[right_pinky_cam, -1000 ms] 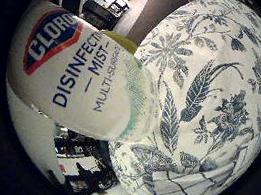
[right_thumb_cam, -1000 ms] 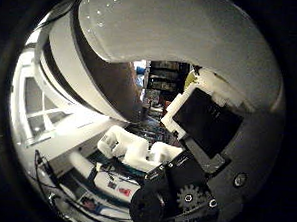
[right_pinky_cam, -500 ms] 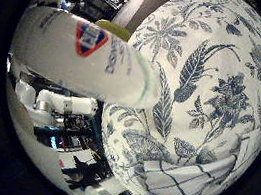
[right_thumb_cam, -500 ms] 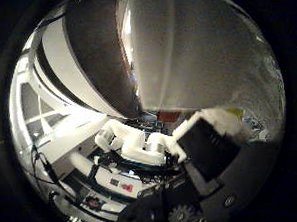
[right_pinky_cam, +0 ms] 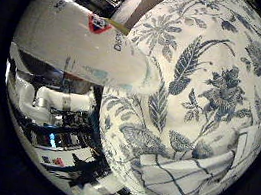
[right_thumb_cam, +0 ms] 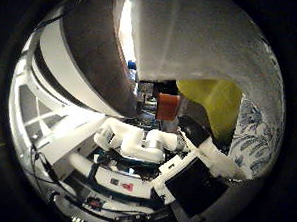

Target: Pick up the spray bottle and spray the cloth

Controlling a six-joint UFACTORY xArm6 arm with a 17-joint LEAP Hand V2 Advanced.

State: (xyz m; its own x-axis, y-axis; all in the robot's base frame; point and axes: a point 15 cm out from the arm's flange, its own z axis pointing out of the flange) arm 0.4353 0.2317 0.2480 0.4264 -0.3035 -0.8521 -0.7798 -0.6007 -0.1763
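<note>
The white spray bottle with a red and blue label fills much of the little finger side palm view, close to the palm, over a floral tablecloth. A white cloth with a dark check lies on that tablecloth. In the thumb side palm view the bottle's white body is also close. My right hand shows a black and white finger below the bottle, with a gap between the two. The finger looks relaxed, not closed round the bottle.
A yellow-green thing sits beside the bottle at the edge of the floral tablecloth. Shelves and room clutter show beyond the table's edge.
The bottle has turned in the little finger side palm view, its label now at the edge. The black and white finger has swung away from the bottle, uncovering the yellow-green thing.
</note>
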